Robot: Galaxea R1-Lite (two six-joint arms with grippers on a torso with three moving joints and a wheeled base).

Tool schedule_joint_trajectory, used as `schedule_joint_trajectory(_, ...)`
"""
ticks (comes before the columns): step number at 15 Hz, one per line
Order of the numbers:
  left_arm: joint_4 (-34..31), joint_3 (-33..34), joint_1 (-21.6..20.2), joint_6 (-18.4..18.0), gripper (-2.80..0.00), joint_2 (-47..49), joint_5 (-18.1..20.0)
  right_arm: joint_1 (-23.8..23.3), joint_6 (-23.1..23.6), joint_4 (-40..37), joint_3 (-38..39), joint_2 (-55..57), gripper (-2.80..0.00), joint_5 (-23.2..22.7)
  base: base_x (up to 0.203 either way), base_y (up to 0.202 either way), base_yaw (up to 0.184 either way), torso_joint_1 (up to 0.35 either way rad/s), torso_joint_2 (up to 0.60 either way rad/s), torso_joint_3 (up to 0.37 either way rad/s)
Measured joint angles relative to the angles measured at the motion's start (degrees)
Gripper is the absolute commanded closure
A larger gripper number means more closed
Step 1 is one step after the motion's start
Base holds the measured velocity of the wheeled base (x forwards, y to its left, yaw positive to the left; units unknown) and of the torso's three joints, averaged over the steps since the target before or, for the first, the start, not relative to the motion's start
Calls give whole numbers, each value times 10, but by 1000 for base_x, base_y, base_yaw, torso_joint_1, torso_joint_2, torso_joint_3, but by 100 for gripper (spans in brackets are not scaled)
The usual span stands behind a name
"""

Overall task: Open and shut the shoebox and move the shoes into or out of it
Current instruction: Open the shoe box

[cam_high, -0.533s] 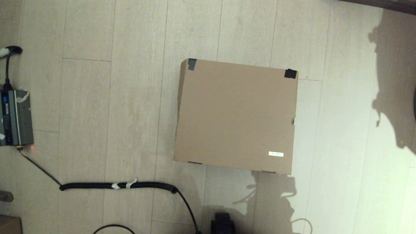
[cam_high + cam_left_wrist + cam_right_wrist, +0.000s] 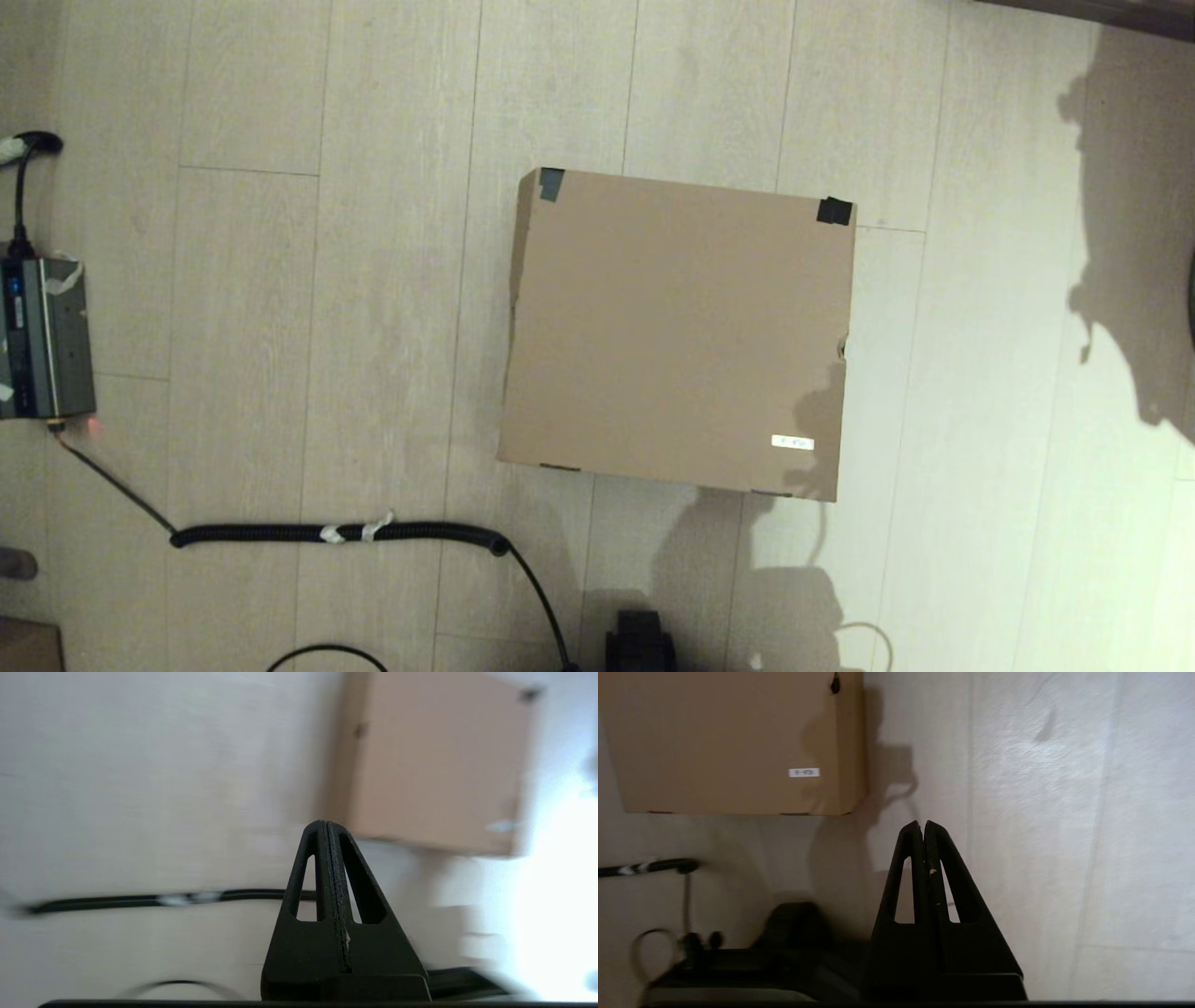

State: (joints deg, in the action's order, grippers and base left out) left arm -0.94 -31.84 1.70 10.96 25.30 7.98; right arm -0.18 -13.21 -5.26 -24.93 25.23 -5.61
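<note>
**Ana:** Floor first, far left: a grey power unit sits at the left edge of the pale plank floor, and a black coiled cable runs along the near side toward the middle.

**Ben:** And the shoebox?

**Ana:** Right of centre on the floor, lid down flat. Plain brown cardboard, matte, black tape at the two far corners, a small white label near the near right corner. Its sides run roughly square to the robot, the whole thing turned only slightly.

**Ben:** Any shoes?

**Ana:** None in sight; I can't tell whether they're inside.

**Ben:** Grippers?

**Ana:** Neither shows from the head. In its own wrist view the left gripper has its fingers pressed together, empty, with the box ahead and off to one side, well apart. The right gripper is closed too, a hairline seam between its black fingers, holding nothing, aimed at bare floor just off the box's near right corner.

**Ben:** Which arm is nearer?

**Ana:** The right, I'd judge; the label corner looms larger in its view, and an arm's shadow falls across that corner. The near edge faces both, but lifting the lid likely starts at the left and right sides, and those fingers must part first.
</note>
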Motion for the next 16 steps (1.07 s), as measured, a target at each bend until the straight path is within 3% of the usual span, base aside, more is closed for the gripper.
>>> schedule_joint_trajectory(2, 25, -55, 7, 66, 0, 126, 56, 0, -43, 43, -41, 138, 0, -34, 0, 0, 0, 0, 0, 0)
schedule_joint_trajectory(5, 81, -101, 11, 170, 0, 320, 175, 0, -102, 159, -80, 363, 0, -71, 0, 0, 0, 0, 0, 0)
schedule_joint_trajectory(7, 139, -115, 11, 214, 0, 441, 246, -1, -129, 257, -99, 496, 0, -111, 0, 0, 0, 0, 0, 0)
schedule_joint_trajectory(12, 365, -153, 11, 249, 0, 708, 332, -19, -151, 512, -119, 734, 0, -281, 0, 0, 0, 0, 0, 0)
schedule_joint_trajectory(14, 421, -175, 10, 253, 0, 770, 368, -30, -151, 598, -113, 791, 0, -348, 0, 0, 0, 0, 0, 0)
schedule_joint_trajectory(16, 467, -188, 10, 254, 0, 822, 385, -38, -152, 661, -111, 835, 0, -359, 0, 0, 0, 0, 0, 0)
